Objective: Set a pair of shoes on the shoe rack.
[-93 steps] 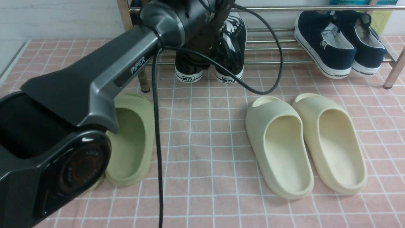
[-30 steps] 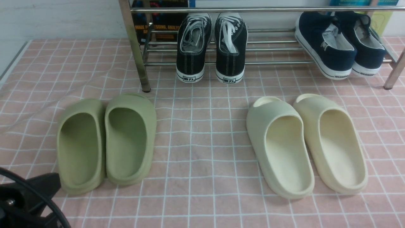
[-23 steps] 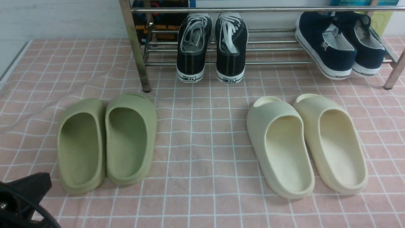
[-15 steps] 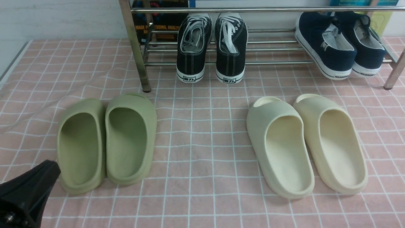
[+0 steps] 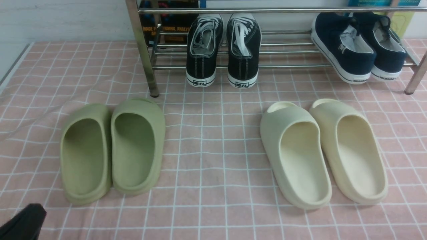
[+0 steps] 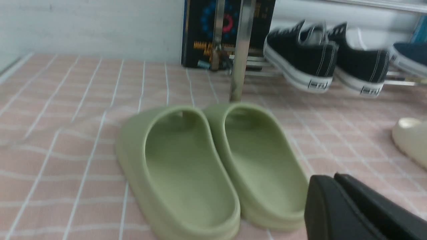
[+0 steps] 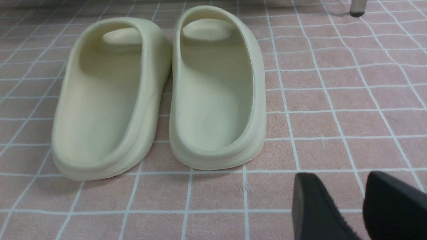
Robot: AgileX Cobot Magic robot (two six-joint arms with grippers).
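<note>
The pair of shoes, two black canvas sneakers [image 5: 204,50] with white laces, rests side by side on the lower rails of the chrome shoe rack [image 5: 290,66], heels toward me and hanging just over the front rail. They also show in the left wrist view [image 6: 300,63]. My left gripper [image 6: 335,176] is shut and empty, low at the near left, beside the green slippers; only its black tip [image 5: 23,223] shows in the front view. My right gripper [image 7: 340,176] is open and empty above the cloth, just near of the cream slippers.
Navy slip-on shoes [image 5: 343,46] sit on the rack's right end. Green foam slippers [image 5: 133,146] lie near left and cream foam slippers [image 5: 297,153] near right on the pink checked cloth [image 5: 213,133]. A dark box [image 5: 166,30] stands behind the rack's left leg [image 5: 141,50].
My left arm has drawn back from the rack to the near left corner, leaving both black sneakers on the rails. It keeps sinking out of the front view.
</note>
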